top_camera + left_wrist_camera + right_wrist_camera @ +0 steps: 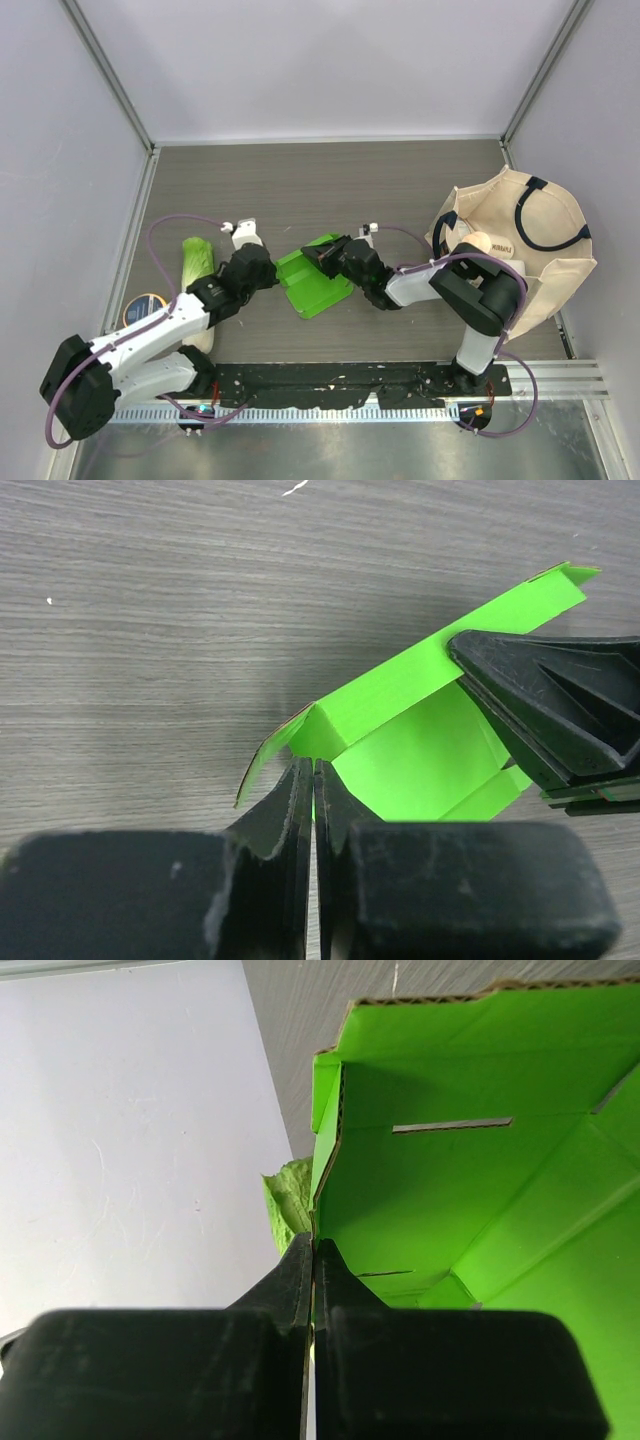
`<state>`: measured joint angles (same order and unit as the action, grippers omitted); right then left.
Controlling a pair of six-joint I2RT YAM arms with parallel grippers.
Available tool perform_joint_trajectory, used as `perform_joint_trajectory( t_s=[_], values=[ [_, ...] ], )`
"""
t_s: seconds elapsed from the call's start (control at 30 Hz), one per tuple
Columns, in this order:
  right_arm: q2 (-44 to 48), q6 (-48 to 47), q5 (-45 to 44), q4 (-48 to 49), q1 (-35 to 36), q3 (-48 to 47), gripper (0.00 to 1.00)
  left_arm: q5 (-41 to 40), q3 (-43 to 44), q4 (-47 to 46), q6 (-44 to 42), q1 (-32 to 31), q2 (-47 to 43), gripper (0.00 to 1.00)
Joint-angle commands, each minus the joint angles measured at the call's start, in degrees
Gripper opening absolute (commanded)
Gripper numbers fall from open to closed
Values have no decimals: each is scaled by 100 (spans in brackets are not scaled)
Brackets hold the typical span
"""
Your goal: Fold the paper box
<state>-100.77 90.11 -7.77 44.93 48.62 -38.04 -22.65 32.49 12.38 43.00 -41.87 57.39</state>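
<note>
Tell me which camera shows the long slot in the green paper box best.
Right wrist view: the slot appears close up, a thin pale cut in the paper box wall. The top external view shows the whole box small, no slot discernible; the left wrist view shows green panels but no slot.

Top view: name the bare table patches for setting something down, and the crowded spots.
Free: the wide far strip of table between back wall and paper box; a narrow strip between box and arm bases. Crowded: centre, where right pincer clamps the box, left pincer beside it; cabbage left, tote bag right.
</note>
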Motion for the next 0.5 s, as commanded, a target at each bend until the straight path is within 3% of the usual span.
perform_joint_trajectory(
  t_s=[0.0, 0.27, 0.47],
  values=[
    [-48, -63, -32, 394, -2, 7, 0, -204, 310, -157, -169, 29, 360, 6],
    [-109, 174, 21, 570, -11, -72, 0, -99, 600, -359, -336, 29, 1002, 3],
    [-153, 227, 12, 596, -28, -72, 0, -213, 654, -193, -468, 29, 924, 10]
  ],
)
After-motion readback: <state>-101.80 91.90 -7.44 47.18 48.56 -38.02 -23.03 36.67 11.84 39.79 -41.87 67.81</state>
